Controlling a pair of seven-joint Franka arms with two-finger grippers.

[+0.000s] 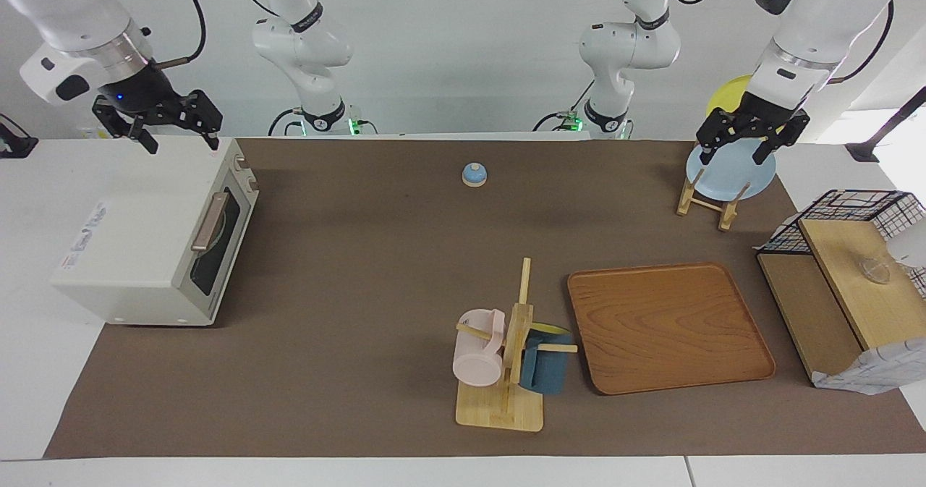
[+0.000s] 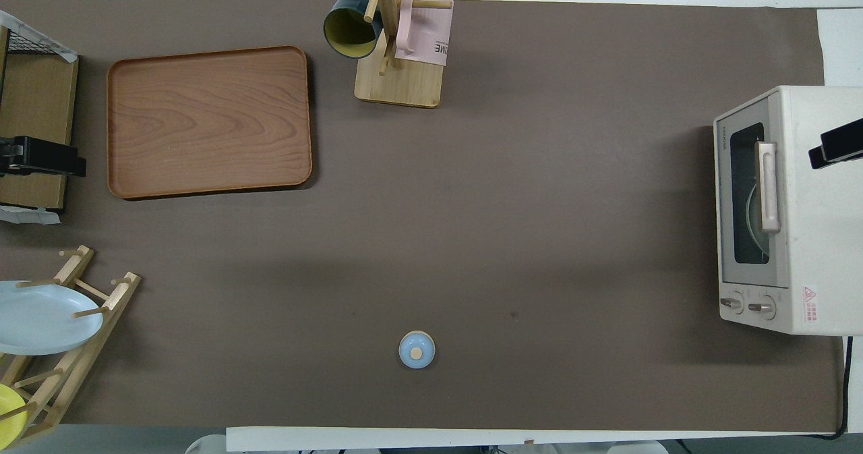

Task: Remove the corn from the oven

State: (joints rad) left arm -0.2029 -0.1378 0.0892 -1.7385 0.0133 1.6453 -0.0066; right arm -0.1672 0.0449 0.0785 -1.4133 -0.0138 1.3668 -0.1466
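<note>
The cream-white oven [image 1: 145, 234] stands at the right arm's end of the table, and it also shows in the overhead view [image 2: 789, 211]. Its dark glass door is shut, with the tan bar handle [image 1: 210, 221] across it. The corn is hidden; only a curved plate-like edge shows through the glass [image 2: 752, 214]. My right gripper [image 1: 182, 145] is open and empty, up in the air over the oven's top, over the half farther from the robots. My left gripper [image 1: 731, 158] is open and empty, up in the air, farther out than the light blue plate [image 1: 731, 176] in the wooden rack.
A small blue bell [image 1: 474, 174] sits mid-table near the robots. A wooden tray [image 1: 669, 324] and a mug tree [image 1: 506, 371] with a pink and a dark blue mug lie farther out. A black wire basket [image 1: 846, 212] and wooden boards are at the left arm's end.
</note>
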